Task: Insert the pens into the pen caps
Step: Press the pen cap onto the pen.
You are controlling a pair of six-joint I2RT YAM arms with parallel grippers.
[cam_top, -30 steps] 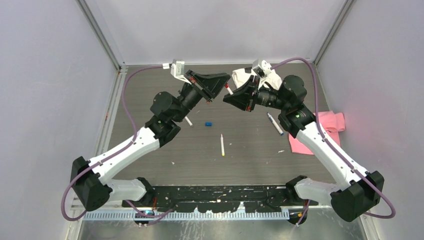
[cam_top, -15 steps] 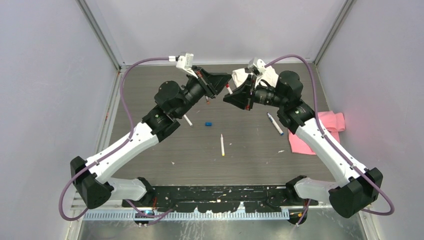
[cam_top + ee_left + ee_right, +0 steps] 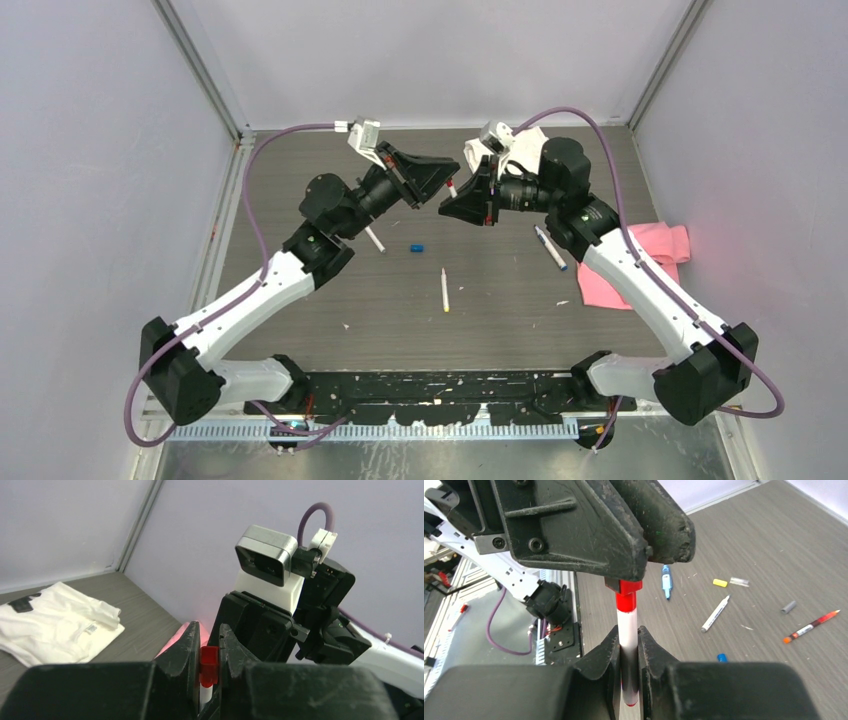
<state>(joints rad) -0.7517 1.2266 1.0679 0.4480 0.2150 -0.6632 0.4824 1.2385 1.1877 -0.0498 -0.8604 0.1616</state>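
Both arms are raised over the far middle of the surface [image 3: 500, 310], tips facing each other so that one pen and one cap line up in the air. The left fingers [image 3: 192, 647] are closed almost fully on a red cap [image 3: 209, 665], pinching it by its sides, which leaves its mouth free. The right fingers [image 3: 611, 650] are clamped tight on a white pen [image 3: 628, 625] around its barrel, so only a short part of it reaches out toward the cap. In the right wrist view the pen's red end meets the cap; how deep it sits cannot be told. The step in hand looks like the push along the pen's axis. Other pens and caps lie loose on the surface, among them a blue cap [image 3: 417, 247] and a yellow-tipped pen [image 3: 444, 290].
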